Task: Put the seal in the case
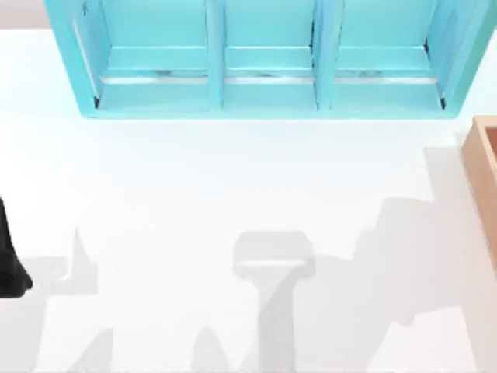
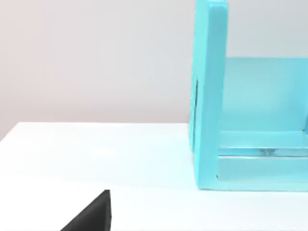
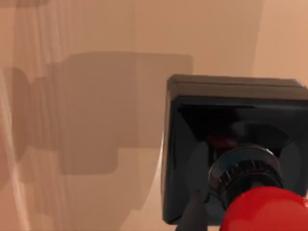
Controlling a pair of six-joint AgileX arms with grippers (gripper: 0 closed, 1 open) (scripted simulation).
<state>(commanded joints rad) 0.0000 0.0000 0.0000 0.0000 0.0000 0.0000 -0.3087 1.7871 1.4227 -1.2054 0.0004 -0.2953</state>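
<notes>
Left arm: a black part of it (image 1: 11, 260) juts in at the far left edge of the table in the top view, low down and well away from the shelf and the box.
Left gripper: a black wedge (image 2: 91, 215) shows at the edge of the left wrist view, hovering over bare table; I cannot tell whether its fingers are spread or pressed together.
Table: white surface (image 1: 194, 186) with grey shadows of the arms lying across its near half.
Shelf: a large turquoise unit with three bays (image 1: 264, 58) stands at the back of the table, spanning the middle; the left wrist view sees one end wall and the inside of a bay (image 2: 211, 96).
Box: tan, wood-coloured, with thick walls; a corner of it (image 1: 483, 167) shows at the right edge of the table, in front of and just beside the shelf's right end.
Stamp: black square base (image 3: 202, 144) with a dark ribbed collar and glossy red knob (image 3: 267, 211) on top; the right wrist view looks down on it against a tan surface (image 3: 96, 96), standing upright with the box wall close by.
Right gripper: cannot tell whether its fingers are apart, together, or holding the stamp.
</notes>
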